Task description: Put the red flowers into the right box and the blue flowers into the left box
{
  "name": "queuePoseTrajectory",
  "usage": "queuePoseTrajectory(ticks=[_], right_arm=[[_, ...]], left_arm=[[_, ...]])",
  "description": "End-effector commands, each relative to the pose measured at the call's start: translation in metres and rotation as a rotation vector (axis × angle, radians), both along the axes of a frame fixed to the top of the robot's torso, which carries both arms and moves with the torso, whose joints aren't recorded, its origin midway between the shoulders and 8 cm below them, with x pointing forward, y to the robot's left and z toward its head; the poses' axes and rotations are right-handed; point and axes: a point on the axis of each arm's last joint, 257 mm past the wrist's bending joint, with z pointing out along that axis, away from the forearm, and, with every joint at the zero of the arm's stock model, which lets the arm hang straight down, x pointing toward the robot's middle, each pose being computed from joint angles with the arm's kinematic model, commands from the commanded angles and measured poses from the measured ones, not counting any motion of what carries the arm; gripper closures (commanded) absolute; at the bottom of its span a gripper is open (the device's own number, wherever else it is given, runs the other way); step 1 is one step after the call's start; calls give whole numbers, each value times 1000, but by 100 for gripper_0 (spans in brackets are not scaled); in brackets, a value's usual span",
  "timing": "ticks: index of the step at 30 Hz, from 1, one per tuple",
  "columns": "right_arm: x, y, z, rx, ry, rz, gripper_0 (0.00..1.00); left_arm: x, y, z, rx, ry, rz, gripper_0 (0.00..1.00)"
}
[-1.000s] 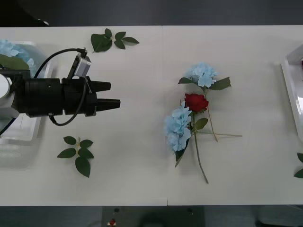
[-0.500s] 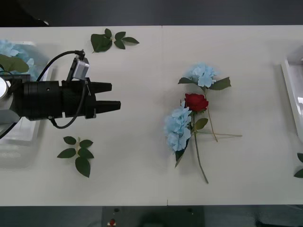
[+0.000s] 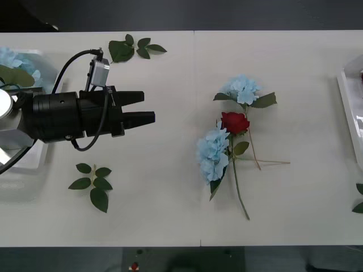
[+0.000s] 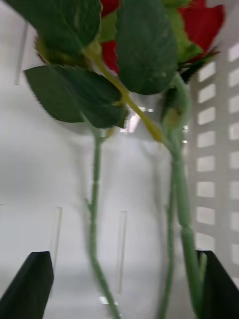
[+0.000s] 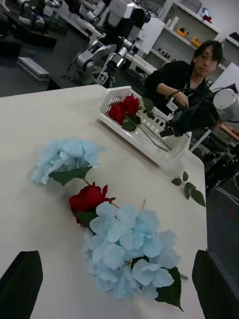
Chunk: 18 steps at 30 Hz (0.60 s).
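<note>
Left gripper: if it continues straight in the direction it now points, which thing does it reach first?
Probably the nearer blue flower, or the red rose beside it. The open left gripper points across bare table toward that cluster; height above the table is unclear.

A robotics lab — other robot arms (image 5: 102, 52) stand on benches behind the white table (image 5: 30, 124), with shelving (image 5: 186, 25) along the wall.

Lying on the table (image 3: 170, 215): two blue flowers (image 3: 213, 153), one red flower (image 3: 235, 122), three loose leaf sprigs (image 3: 93, 182). Sitting in the left box (image 3: 28, 158): one blue flower. Resting in the right box (image 5: 149, 147): three red flowers.
</note>
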Motion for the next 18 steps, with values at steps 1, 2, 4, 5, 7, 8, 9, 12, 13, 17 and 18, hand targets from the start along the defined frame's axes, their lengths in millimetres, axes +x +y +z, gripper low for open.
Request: queuePoseTrajectory(ticks=[1, 2, 4, 5, 7, 8, 9, 12, 13, 17, 18], right_arm=[[20, 20, 41, 44, -37, 52, 0], [22, 23, 47, 57, -38, 61, 0], [26, 34, 62, 105, -38, 86, 0], [27, 38, 68, 128, -37, 95, 0], [29, 40, 91, 145, -44, 112, 0], [29, 38, 99, 139, -44, 115, 0], [29, 35, 107, 132, -44, 117, 0], [27, 26, 131, 114, -48, 120, 0], [27, 24, 138, 108, -50, 122, 0], [30, 56, 156, 149, -20, 219, 0], [31, 69, 159, 161, -11, 252, 0]], left_arm=[[-1, -4, 13, -30, -16, 3, 13], [0, -4, 13, -30, -13, 4, 13], [0, -3, 12, -33, -8, 8, 13], [1, -3, 13, -34, -7, 11, 13], [1, -3, 13, -35, -4, 11, 13], [1, -3, 13, -36, -4, 11, 13], [1, -3, 13, -36, -3, 11, 13], [2, -3, 13, -38, 2, 12, 13], [1, -2, 12, -39, 6, 13, 13], [1, -2, 13, -40, 9, 13, 13], [1, -3, 14, -41, 8, 12, 13]])
